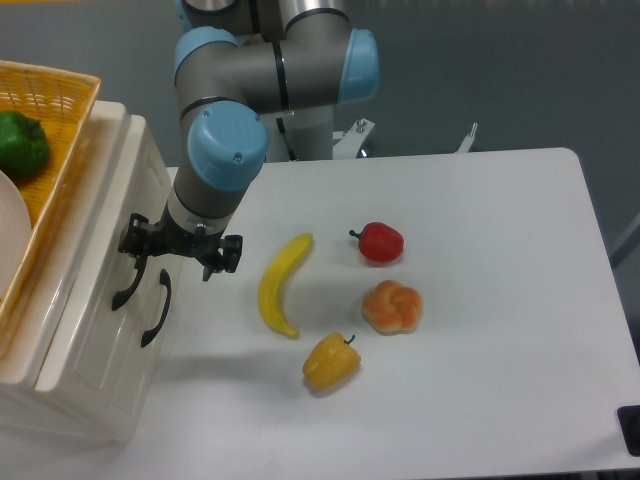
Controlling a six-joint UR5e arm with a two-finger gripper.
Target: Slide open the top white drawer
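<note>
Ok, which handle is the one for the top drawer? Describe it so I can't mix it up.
Start at the cream-white cabinet at the table's left edge, under the wicker basket. Two curved black handles sit on its front; the top white drawer's handle is the one nearer the basket, right at the claw. The lower handle sits further down the front, away from the claw.

A white counter (500, 400) carries four things in a loose cluster; a banana (280, 285) lies curved at the left of it; a red pepper (380, 242) sits at the right of the banana's upper end; a knotted bun (392, 306) lies just below the red pepper; a yellow pepper (331, 363) lies nearest the front edge; at far left a wicker basket (60, 95) holds a green pepper (20, 145) and a white plate (12, 225), partly cut off.
</note>
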